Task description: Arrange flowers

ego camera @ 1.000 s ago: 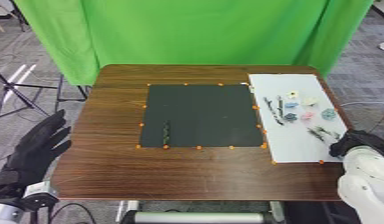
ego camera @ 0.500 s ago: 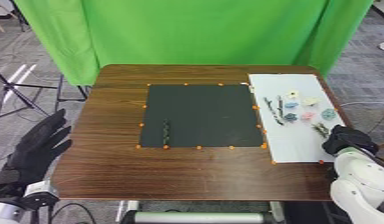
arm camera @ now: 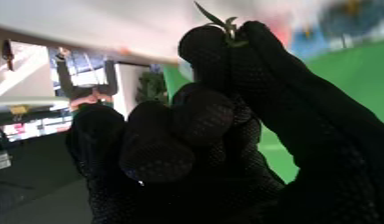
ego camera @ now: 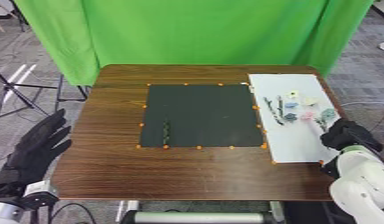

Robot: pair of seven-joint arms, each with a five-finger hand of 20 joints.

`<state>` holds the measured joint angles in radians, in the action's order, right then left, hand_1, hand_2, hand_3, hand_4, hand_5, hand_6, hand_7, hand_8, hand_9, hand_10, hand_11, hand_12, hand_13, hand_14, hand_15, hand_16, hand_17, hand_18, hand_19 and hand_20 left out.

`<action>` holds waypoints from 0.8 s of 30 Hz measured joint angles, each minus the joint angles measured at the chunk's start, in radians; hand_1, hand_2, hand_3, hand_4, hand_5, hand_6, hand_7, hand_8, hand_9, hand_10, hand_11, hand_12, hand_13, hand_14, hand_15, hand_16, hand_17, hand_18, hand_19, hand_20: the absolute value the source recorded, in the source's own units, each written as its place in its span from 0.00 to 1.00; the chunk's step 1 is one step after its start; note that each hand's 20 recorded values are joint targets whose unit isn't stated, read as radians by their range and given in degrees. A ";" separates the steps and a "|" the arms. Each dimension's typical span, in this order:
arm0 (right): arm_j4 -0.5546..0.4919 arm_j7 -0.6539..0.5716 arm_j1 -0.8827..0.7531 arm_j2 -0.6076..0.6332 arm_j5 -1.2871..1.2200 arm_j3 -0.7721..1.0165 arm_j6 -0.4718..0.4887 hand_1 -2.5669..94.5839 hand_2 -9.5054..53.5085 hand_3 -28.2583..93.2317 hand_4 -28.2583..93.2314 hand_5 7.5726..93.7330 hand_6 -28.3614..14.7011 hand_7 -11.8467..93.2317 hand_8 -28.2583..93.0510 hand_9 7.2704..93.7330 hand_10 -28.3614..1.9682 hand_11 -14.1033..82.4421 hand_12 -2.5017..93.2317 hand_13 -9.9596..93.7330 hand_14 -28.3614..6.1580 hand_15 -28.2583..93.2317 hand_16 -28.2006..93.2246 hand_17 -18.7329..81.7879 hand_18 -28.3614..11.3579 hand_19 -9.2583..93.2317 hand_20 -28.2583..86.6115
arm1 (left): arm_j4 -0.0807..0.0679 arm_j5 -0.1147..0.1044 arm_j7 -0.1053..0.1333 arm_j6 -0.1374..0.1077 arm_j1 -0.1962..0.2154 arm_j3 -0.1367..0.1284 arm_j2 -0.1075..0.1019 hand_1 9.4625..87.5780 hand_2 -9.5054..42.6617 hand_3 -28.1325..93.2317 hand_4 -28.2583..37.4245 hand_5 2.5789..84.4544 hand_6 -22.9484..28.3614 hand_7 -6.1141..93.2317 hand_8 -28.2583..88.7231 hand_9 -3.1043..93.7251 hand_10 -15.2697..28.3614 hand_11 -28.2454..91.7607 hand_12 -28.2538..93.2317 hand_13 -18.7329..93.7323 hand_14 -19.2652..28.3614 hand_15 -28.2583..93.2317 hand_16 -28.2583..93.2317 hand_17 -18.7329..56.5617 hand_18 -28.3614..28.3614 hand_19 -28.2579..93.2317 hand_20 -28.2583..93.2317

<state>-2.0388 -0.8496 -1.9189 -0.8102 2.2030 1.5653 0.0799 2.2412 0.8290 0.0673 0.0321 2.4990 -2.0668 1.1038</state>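
The right robot hand [ego camera: 350, 135] is at the right edge of the white sheet [ego camera: 291, 145], with its fingers bent, and it pinches a green sprig [arm camera: 229, 26] at the tips. On this sheet lie two thin twigs [ego camera: 274, 113], and beside them small flowers, among which are a yellow flower [ego camera: 293, 94] and a pink flower [ego camera: 307, 116]. One green stem [ego camera: 166, 134] lies on the black mat [ego camera: 202, 107] upon the table [ego camera: 197, 172]. The left robot hand [ego camera: 33, 150] is beside the table, its fingers rather straight, holding nothing.
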 measured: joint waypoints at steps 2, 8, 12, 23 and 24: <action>-0.023 -0.002 0.009 0.000 -0.001 0.001 -0.034 0.45 0.01 0.92 0.10 0.75 0.66 0.63 0.38 0.85 0.62 0.80 0.54 0.82 0.55 0.92 0.54 0.60 0.16 1.00 0.83 | 0.000 0.000 0.000 0.000 0.000 0.000 0.000 0.19 0.05 0.80 0.02 0.22 0.45 0.24 0.16 0.19 0.52 0.30 0.42 0.26 0.62 0.32 0.32 0.09 0.79 0.49 0.32; -0.067 0.008 0.074 -0.001 -0.006 -0.036 -0.099 0.45 0.00 0.92 0.11 0.75 0.67 0.63 0.38 0.86 0.63 0.80 0.54 0.84 0.56 0.92 0.55 0.62 0.16 1.00 0.84 | 0.000 0.000 0.000 0.000 0.000 0.000 0.000 0.19 0.05 0.80 0.02 0.22 0.45 0.24 0.16 0.19 0.52 0.30 0.42 0.26 0.62 0.32 0.32 0.09 0.79 0.49 0.32; -0.072 0.033 0.158 -0.017 -0.011 -0.126 -0.103 0.45 0.00 0.92 0.11 0.76 0.66 0.63 0.39 0.87 0.64 0.80 0.55 0.84 0.57 0.92 0.55 0.63 0.16 1.00 0.84 | 0.000 0.000 -0.001 0.000 0.001 0.000 0.000 0.19 0.05 0.80 0.02 0.22 0.45 0.24 0.16 0.19 0.52 0.30 0.42 0.26 0.62 0.32 0.32 0.09 0.79 0.49 0.32; 0.085 0.108 0.420 -0.254 0.010 -0.434 -0.020 0.45 0.00 0.92 0.12 0.76 0.66 0.63 0.39 0.87 0.65 0.81 0.55 0.85 0.57 0.92 0.55 0.63 0.16 1.00 0.85 | -0.001 0.000 -0.014 0.000 -0.009 0.008 0.000 0.19 0.05 0.80 0.02 0.22 0.45 0.24 0.16 0.19 0.52 0.30 0.42 0.26 0.62 0.32 0.32 0.09 0.79 0.49 0.32; 0.103 0.108 0.432 -0.284 0.019 -0.448 -0.015 0.45 0.00 0.92 0.12 0.76 0.66 0.63 0.39 0.87 0.65 0.81 0.55 0.85 0.58 0.92 0.55 0.64 0.16 1.00 0.85 | -0.001 0.000 -0.014 0.000 -0.010 0.009 0.000 0.19 0.05 0.80 0.02 0.22 0.45 0.24 0.16 0.19 0.52 0.30 0.42 0.26 0.62 0.32 0.32 0.09 0.79 0.49 0.32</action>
<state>-1.9354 -0.7418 -1.4873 -1.0940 2.2219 1.1175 0.0653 2.2400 0.8286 0.0532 0.0320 2.4887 -2.0577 1.1033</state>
